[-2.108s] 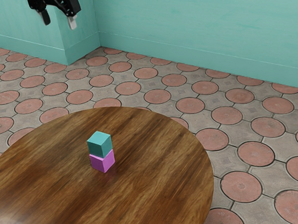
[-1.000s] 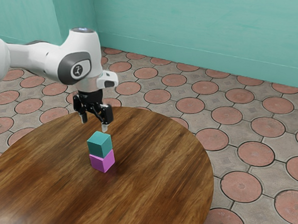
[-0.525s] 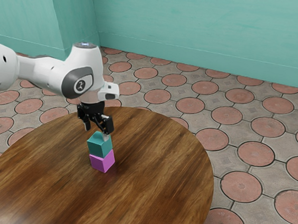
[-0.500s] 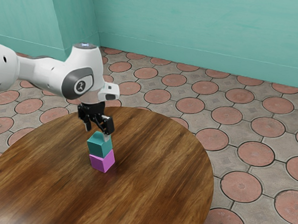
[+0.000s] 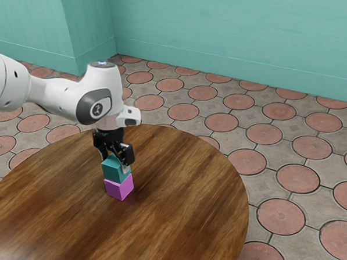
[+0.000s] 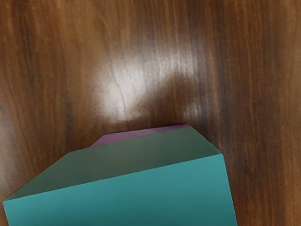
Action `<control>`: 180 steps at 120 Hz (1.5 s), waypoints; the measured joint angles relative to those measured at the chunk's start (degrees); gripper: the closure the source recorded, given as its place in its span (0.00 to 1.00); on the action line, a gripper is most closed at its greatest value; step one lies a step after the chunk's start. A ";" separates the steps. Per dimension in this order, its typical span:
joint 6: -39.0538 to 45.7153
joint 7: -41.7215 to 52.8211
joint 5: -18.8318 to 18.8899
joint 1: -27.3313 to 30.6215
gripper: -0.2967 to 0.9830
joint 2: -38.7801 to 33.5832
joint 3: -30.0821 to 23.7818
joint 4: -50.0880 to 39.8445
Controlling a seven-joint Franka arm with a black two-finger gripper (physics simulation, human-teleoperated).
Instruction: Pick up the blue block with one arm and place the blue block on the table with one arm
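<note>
Wooden table (image 5: 184,209) below, the hand (image 5: 115,162) straddles the blue block (image 5: 113,172), fingers spread apart.

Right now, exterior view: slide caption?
Gripper lowered at the blue block, stacked on a purple block, round wooden table.

Two views over one round bench (image 5: 187,206)
Exterior: set back at the arm's (image 5: 56,97) side, angled down toward the far wall (image 5: 225,33); wrist: close, looking down. Both share bench, teal block (image 5: 114,171), purple block (image 5: 119,189).
</note>
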 joint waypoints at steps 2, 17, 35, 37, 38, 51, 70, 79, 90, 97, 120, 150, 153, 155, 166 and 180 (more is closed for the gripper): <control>0.04 0.02 -0.02 0.00 0.23 0.22 0.00 0.01; 0.27 0.18 -0.08 -0.01 0.23 1.41 0.00 0.16; 0.41 0.32 -0.06 -0.01 0.37 1.53 0.00 0.40; 0.42 0.33 -0.05 -0.01 0.39 1.51 0.00 0.41; 0.43 0.34 -0.04 -0.01 0.40 1.50 0.00 0.41; 0.50 0.32 0.10 -0.01 0.44 1.40 0.00 0.43; 0.26 0.21 0.32 -1.10 0.47 -1.47 -0.42 0.99; -0.47 0.08 0.50 -2.39 0.48 -1.86 -2.63 3.47; -1.06 -0.06 0.66 -5.52 0.48 -0.77 -3.70 6.00; -1.19 -0.14 0.70 -6.21 0.48 0.93 -3.85 6.51; -1.29 -0.38 0.74 -7.66 0.47 7.07 -3.80 8.86; -1.39 -0.14 0.20 -8.13 0.37 8.01 -3.78 9.30; -1.40 -0.10 0.16 -8.12 0.35 8.01 -3.78 9.29; -1.41 -0.08 0.13 -8.11 0.34 7.91 -3.78 9.29; -1.62 0.09 0.17 -8.03 0.30 4.10 -3.92 9.19; -2.70 0.31 0.40 -7.92 0.27 -1.01 -4.65 8.91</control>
